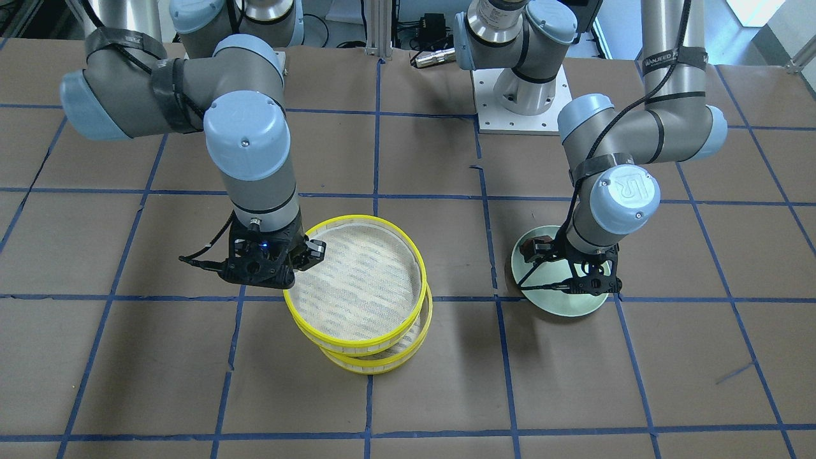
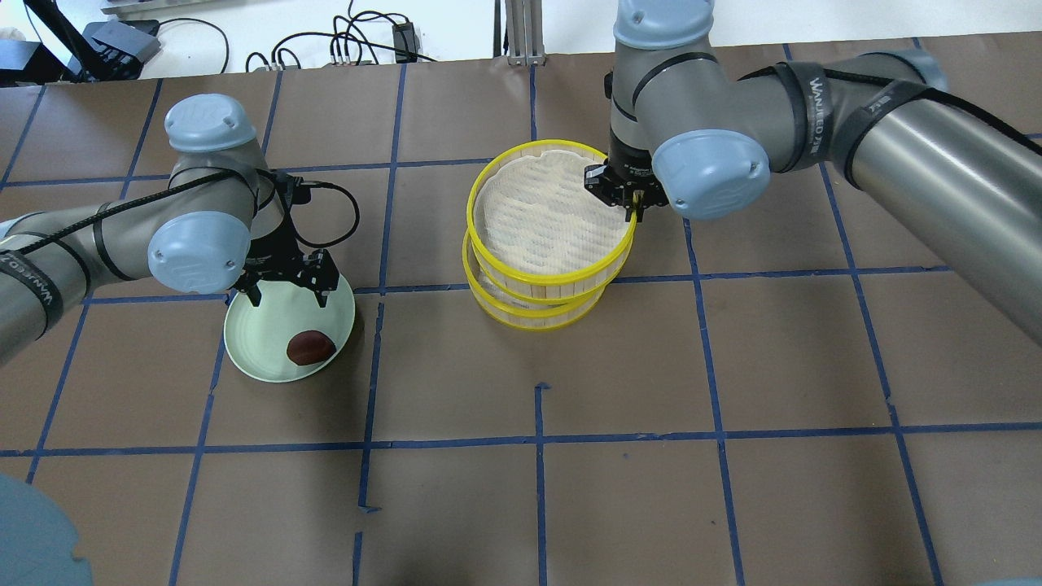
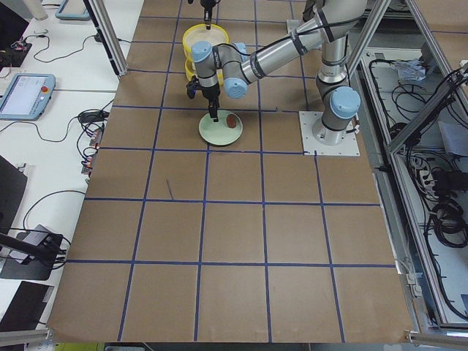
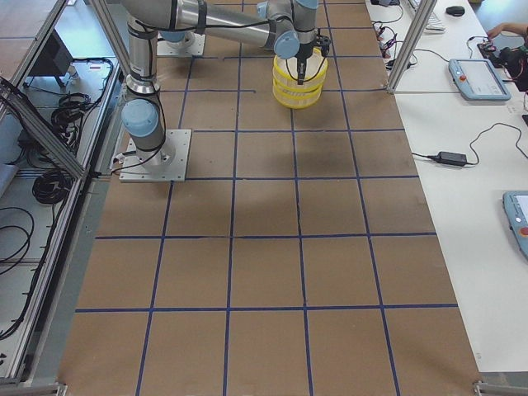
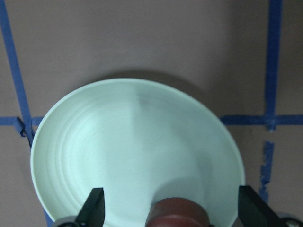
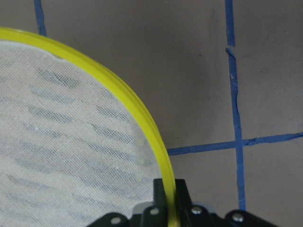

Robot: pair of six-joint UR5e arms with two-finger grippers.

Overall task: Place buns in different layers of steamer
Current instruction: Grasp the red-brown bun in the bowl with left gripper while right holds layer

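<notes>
The steamer is two yellow-rimmed trays. The top tray (image 2: 547,218) sits shifted off the lower tray (image 2: 529,316). My right gripper (image 2: 632,208) is shut on the top tray's yellow rim (image 6: 142,118), one finger inside and one outside. The reddish-brown bun (image 2: 310,347) lies on the pale green plate (image 2: 260,342). My left gripper (image 2: 289,295) hangs open over the plate, and in the left wrist view the bun (image 5: 177,213) shows between its fingers (image 5: 94,208). The white bun is not in view.
The table is brown paper with a blue tape grid (image 2: 537,439). The right arm's base plate (image 1: 523,102) stands at the robot's side. Cables and boxes (image 2: 342,49) lie beyond the far edge. Monitors and cables lie on the side tables (image 4: 478,78).
</notes>
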